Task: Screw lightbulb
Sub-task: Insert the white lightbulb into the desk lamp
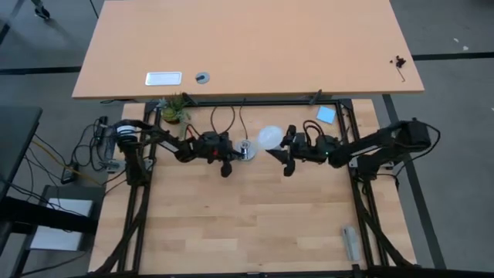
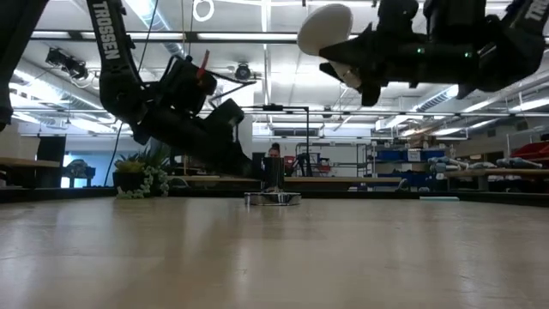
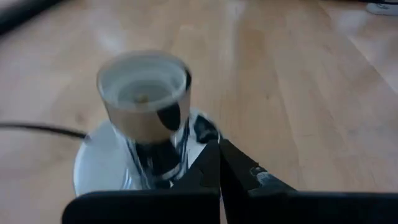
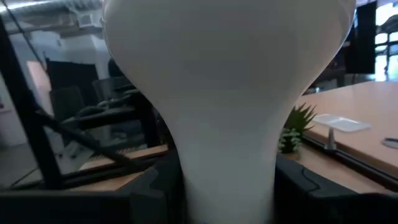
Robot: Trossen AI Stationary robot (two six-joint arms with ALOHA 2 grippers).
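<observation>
"TROSSEN" lettering [image 2: 109, 28] on left arm

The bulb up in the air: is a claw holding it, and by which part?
Yes. The right claw holds the bulb by its narrow neck, globe sticking out. The left claw holds nothing.

A lab or workshop: open hall with ceiling strip lights [image 2: 257, 34], benches [image 2: 360, 180] and stocked shelving [image 2: 403, 159]

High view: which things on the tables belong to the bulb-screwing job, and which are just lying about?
Job:
lightbulb, held by the right gripper
socket, beside the left gripper

Lying about:
potted plant
blue square pad
white label plate
grey cylinder
</observation>
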